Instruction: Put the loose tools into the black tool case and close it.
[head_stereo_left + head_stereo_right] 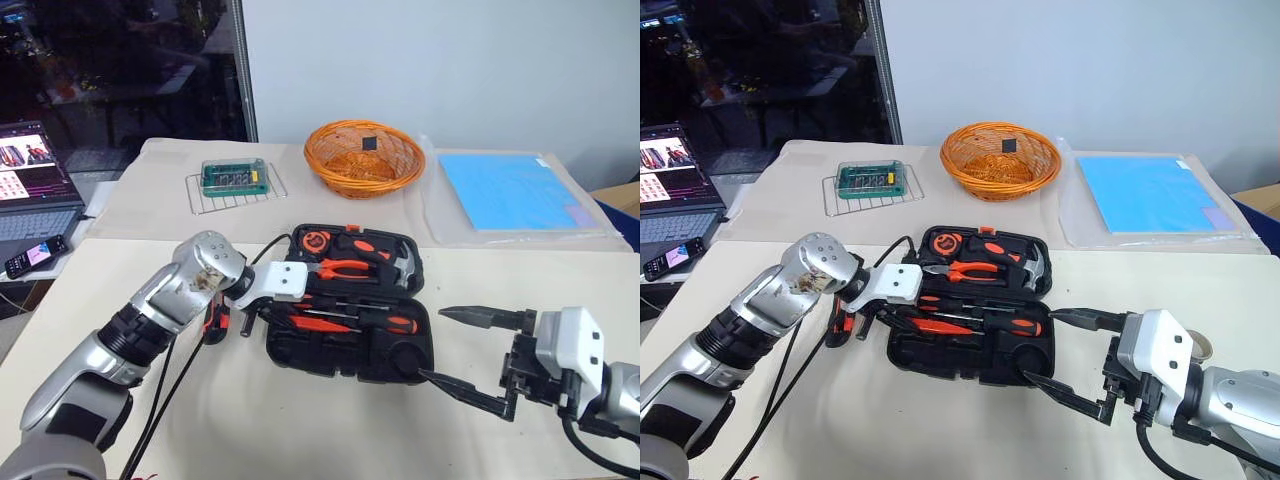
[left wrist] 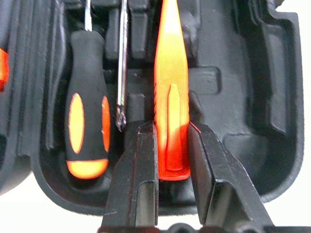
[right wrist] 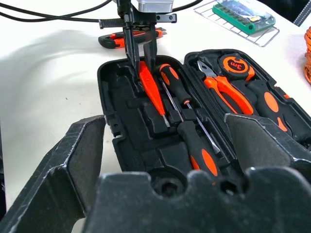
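The black tool case (image 1: pixel 292 352) lies open in the middle of the table. My left gripper (image 2: pixel 172 131) is shut on the handle of the thin orange screwdriver (image 3: pixel 151 90), which rests low in the case's front half. Beside it lie two black-and-orange screwdrivers (image 3: pixel 172 82) (image 3: pixel 197 145) in their recesses. The utility knife (image 1: pixel 214 325) lies on the table just left of the case, behind my left gripper. My right gripper (image 1: pixel 430 345) stands open at the case's front right corner, holding nothing. A small beige tape roll (image 1: pixel 1200 345) peeks out behind that wrist.
The case's lid holds orange-handled pliers (image 1: pixel 345 268), a hammer (image 1: pixel 395 262) and a round tape measure (image 1: pixel 316 240). Behind stand an orange wicker basket (image 1: pixel 364 155), a green box on a wire rack (image 1: pixel 235 178) and a blue sheet (image 1: pixel 510 190). A laptop (image 1: pixel 35 190) sits far left.
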`<action>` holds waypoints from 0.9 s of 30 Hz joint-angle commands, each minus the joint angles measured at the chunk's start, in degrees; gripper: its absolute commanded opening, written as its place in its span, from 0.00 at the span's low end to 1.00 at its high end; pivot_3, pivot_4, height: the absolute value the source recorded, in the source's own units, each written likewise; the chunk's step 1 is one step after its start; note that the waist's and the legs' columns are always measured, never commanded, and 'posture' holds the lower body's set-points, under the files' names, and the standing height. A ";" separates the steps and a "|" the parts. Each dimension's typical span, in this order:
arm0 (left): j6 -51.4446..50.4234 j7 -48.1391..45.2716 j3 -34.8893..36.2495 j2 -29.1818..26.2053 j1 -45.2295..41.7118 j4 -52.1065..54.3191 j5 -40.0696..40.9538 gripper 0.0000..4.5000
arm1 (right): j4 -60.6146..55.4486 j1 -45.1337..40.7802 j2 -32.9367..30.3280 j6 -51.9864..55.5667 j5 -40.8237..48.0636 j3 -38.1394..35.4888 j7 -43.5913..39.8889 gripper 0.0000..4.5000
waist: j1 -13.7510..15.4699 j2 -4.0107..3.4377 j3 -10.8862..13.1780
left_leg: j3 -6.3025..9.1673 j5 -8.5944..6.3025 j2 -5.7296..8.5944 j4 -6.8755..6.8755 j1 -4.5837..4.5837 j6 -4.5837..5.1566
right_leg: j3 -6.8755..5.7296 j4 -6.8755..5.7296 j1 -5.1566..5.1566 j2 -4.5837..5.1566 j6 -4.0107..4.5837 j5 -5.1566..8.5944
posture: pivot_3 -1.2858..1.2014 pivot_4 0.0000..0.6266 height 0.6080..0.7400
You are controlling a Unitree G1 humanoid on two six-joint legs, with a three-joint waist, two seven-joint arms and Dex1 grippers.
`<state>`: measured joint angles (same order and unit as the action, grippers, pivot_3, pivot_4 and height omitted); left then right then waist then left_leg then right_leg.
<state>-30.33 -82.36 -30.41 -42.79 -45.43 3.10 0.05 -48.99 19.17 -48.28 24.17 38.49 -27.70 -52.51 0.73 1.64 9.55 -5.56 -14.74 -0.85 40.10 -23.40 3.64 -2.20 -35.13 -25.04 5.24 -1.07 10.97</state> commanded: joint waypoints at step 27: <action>0.23 0.59 -2.73 4.07 -2.56 -5.94 -4.97 0.10 | -1.66 -1.08 -0.15 -0.42 0.18 0.58 1.23 1.00 | 0.74 -0.09 -0.07 | 0.09 0.01 0.02 0.21 0.10 0.02 | 0.00 -0.05 0.21 0.01 -0.01 -0.01 | 0.52 0.24 1.00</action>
<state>-30.81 -82.00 -31.45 -38.81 -48.17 -1.75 -3.09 -49.03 18.36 -48.28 24.15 38.41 -26.51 -51.85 1.47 1.55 9.47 -5.47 -14.74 -0.83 40.31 -23.30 3.65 -2.20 -35.18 -24.83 5.25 -1.08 10.96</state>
